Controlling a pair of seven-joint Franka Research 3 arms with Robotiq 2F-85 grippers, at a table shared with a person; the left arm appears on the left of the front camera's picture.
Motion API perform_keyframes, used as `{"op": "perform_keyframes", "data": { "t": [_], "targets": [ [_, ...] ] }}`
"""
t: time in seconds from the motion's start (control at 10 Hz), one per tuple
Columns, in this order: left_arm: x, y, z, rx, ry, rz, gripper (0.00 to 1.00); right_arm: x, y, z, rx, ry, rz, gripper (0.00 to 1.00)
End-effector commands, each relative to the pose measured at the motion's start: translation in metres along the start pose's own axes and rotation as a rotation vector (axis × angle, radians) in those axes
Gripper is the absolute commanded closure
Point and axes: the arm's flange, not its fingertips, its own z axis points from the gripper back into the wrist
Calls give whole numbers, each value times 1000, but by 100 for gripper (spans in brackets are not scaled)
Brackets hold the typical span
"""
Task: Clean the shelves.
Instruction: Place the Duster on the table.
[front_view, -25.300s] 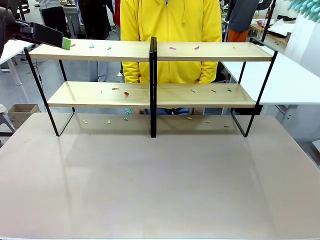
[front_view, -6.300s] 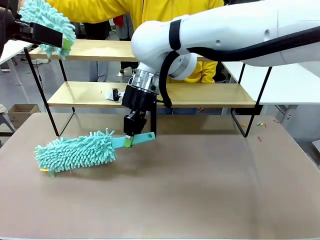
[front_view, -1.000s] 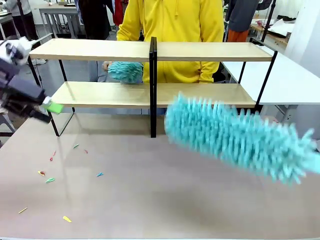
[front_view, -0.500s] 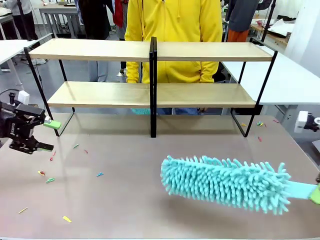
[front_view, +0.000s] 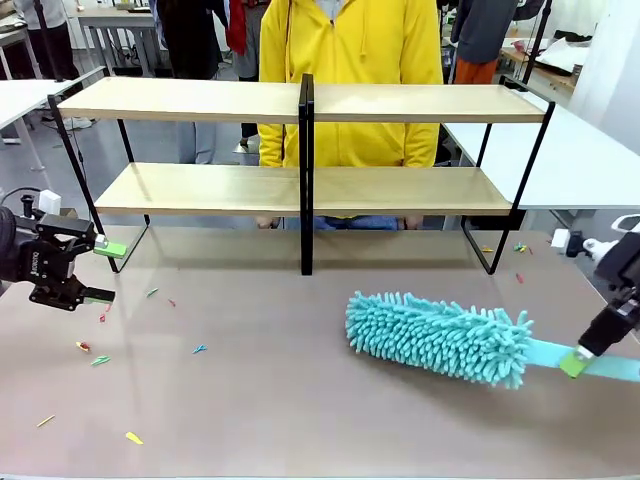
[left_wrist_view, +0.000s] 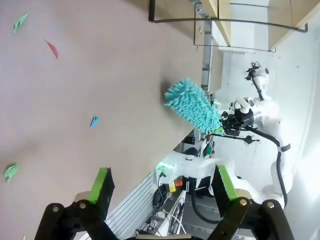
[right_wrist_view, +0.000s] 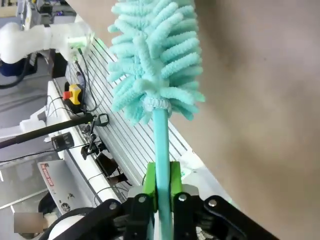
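Scraps of coloured paper (front_view: 100, 360) seen scattered near left on tabletop. Fluffy teal microfibre duster (front_view: 438, 337) lowered onto table near right since half second ago, flat handle pinched by right gripper (front_view: 577, 361). Left gripper (front_view: 100, 272) spread, empty, withdrawn left. Two-tier light wooden shelves with black frame (front_view: 300, 190) farther back, boards now bare: cleaning judged nearly finished.

Left claw (front_view: 100, 272) hovers spread wide at left; right claw (front_view: 577, 360) clamped tight, low at right.

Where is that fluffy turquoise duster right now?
In the front view the duster lies on the table, right of centre, in front of the shelves; the right end effector grips its handle.
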Motion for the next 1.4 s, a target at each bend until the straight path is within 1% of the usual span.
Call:
{"op": "perform_keyframes", "data": {
  "t": [0.0,0.2,0.3,0.4,0.5,0.6,0.7,0.8,0.9,1.0,1.1,1.2,1.3],
  "targets": [
    [-4,-7,6,2,16,3,0,18,-11,-14,29,68,-39,87],
    [-4,-7,6,2,16,3,0,18,-20,-5,-8,50,-73,87],
    [-4,-7,6,2,16,3,0,17,-26,4,-23,28,-67,28],
    [-4,-7,6,2,16,3,0,18,-33,16,-44,-24,-76,28],
    [-4,-7,6,2,16,3,0,19,-40,30,-73,-93,-96,0],
    [-4,-7,6,2,16,3,0,16,-49,47,-131,-183,-170,26],
    [-4,-7,6,2,16,3,0,9,-56,66,-154,-314,-243,14],
    [-4,-7,6,2,16,3,0,-3,-58,82,-186,-395,-279,0],
    [-4,-7,6,2,16,3,0,-20,-44,96,-149,-519,-318,0],
    [-4,-7,6,2,16,3,0,-41,-15,102,25,-601,-375,0],
    [-4,-7,6,2,16,3,0,-66,18,98,146,-605,-443,0],
    [-4,-7,6,2,16,3,0,-88,44,91,211,-644,-477,0],
    [-4,-7,6,2,16,3,0,-97,62,72,279,-704,-501,0]
  ]
}}
